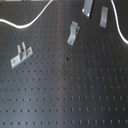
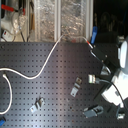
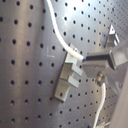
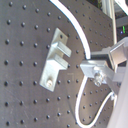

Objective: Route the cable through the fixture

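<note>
Currently the cable (image 4: 84,47) runs just beside a metal bracket (image 4: 56,59) on the perforated desk (image 3: 25,60), not visibly seated in it. We see the jaws closed on the cable. Routing through the remaining brackets (image 1: 21,55) looks undone.

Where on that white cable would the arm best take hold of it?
Probably on the free run of cable beside the bracket, coming straight down from above the board. The cord lies flat there in a gentle curve, with bare board on both sides for the tool fingers to straddle it.
</note>
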